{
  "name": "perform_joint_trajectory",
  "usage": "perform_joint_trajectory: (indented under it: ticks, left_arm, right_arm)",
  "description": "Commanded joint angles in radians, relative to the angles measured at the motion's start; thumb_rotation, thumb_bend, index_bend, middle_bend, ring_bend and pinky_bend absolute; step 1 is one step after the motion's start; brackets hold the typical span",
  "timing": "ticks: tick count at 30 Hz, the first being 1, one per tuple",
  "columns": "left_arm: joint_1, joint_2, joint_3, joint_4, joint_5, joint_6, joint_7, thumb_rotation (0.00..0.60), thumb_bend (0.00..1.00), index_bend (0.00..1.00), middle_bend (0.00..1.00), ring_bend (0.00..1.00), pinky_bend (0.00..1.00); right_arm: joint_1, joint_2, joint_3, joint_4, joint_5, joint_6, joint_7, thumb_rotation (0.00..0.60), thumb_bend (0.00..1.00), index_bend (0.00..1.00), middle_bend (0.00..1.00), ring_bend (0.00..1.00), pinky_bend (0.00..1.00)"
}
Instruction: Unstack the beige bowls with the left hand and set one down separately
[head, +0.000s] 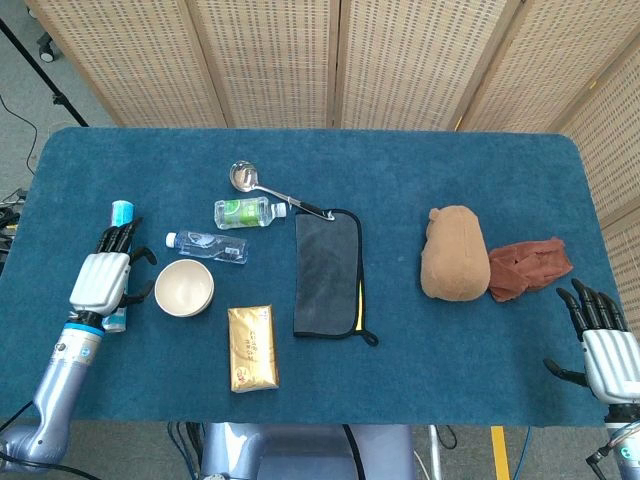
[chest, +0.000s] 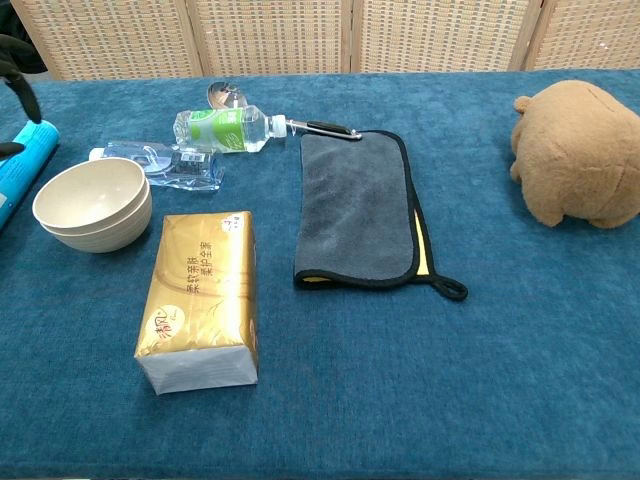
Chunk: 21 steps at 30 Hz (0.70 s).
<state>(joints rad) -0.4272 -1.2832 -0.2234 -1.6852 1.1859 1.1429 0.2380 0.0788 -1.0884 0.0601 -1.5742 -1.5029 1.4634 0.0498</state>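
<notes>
Head view. Stacked beige bowls (head: 184, 288) on blue desk (head: 400, 180), at 9 o'clock from desk centre, still nested. Left robot hand (head: 103, 279) just beside bowls at their 9 o'clock, fingers spread, nothing held, lying over blue roll (head: 121, 212). Right robot hand (head: 606, 350) at desk's 4 o'clock edge, fingers spread, nothing held. Clear bottle (head: 208, 246) at bowls' 1 o'clock, near. Green-label bottle (head: 244, 212) and ladle (head: 262, 184) further toward 12 o'clock. Gold tissue pack (head: 252, 347) at bowls' 4 o'clock. Grey cloth (head: 327, 274) near desk centre. Brown plush toy (head: 454, 254) at 3 o'clock, touching rust cloth (head: 528, 266).

Chest view. Beige bowls (chest: 93, 204) at frame's 9 o'clock, one inside the other, upright. Dark fingertips (chest: 20, 70) of left robot hand at 10 o'clock edge, apart from bowls. Tissue pack (chest: 199, 299) at bowls' 5 o'clock. Grey cloth (chest: 362, 208) centre; plush toy (chest: 580, 152) at 2 o'clock.
</notes>
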Motion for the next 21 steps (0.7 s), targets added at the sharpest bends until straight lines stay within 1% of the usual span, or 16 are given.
perform_joint_trajectory:
  ticks: [1,9,12,16,21]
  left_arm:
    - [-0.007,-0.02,0.009,-0.01,0.012,0.009,0.01,0.594,0.33,0.46,0.03,0.0,0.0]
    - [-0.012,-0.067,0.035,-0.043,0.005,0.03,0.052,0.594,0.33,0.46,0.03,0.0,0.0]
    - [-0.008,-0.076,0.058,-0.065,-0.001,0.035,0.08,0.593,0.33,0.46,0.03,0.0,0.0]
    - [-0.003,-0.078,0.077,-0.104,-0.031,0.04,0.127,0.593,0.33,0.46,0.03,0.0,0.0]
    - [0.004,-0.069,0.089,-0.151,-0.054,0.062,0.171,0.59,0.33,0.46,0.03,0.0,0.0]
  right_arm:
    - [0.0,0.001,0.0,0.0,0.001,-0.001,0.002,0.6,0.1,0.08,0.0,0.0,0.05]
    - [-0.003,0.005,0.002,0.001,-0.001,0.008,0.015,0.6,0.1,0.08,0.0,0.0,0.05]
    - [-0.006,0.008,0.002,0.0,-0.002,0.014,0.022,0.6,0.1,0.08,0.0,0.0,0.05]
    - [-0.009,0.011,0.0,-0.003,-0.007,0.019,0.025,0.6,0.1,0.08,0.0,0.0,0.05]
    - [-0.011,0.013,0.0,-0.006,-0.011,0.024,0.027,0.6,0.1,0.08,0.0,0.0,0.05]
